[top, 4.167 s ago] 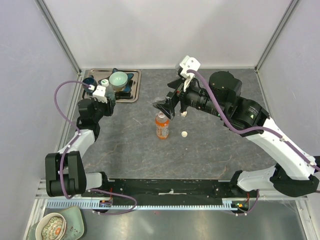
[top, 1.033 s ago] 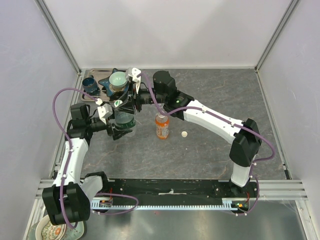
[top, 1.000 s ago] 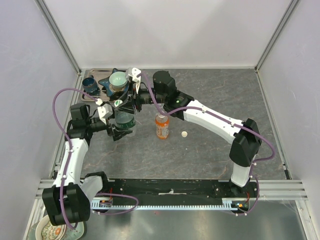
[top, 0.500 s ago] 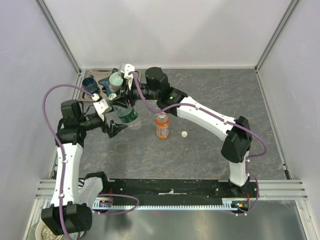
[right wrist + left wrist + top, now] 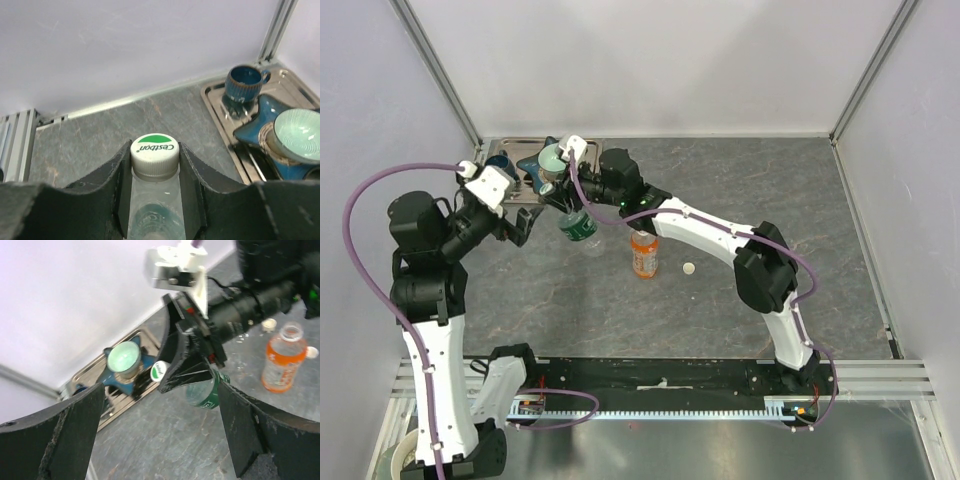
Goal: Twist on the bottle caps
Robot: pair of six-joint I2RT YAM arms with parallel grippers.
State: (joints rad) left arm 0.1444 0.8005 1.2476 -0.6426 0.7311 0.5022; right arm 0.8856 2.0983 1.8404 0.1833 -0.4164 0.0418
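Orange bottle (image 5: 643, 255), 1, open, greenish bottle (image 5: 578, 226), 1, capped

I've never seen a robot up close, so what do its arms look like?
Both the left arm and the right arm have white shells and black joints. A purple cable loops along each. The left gripper and right gripper are black two-finger claws, each topped by a white camera block.
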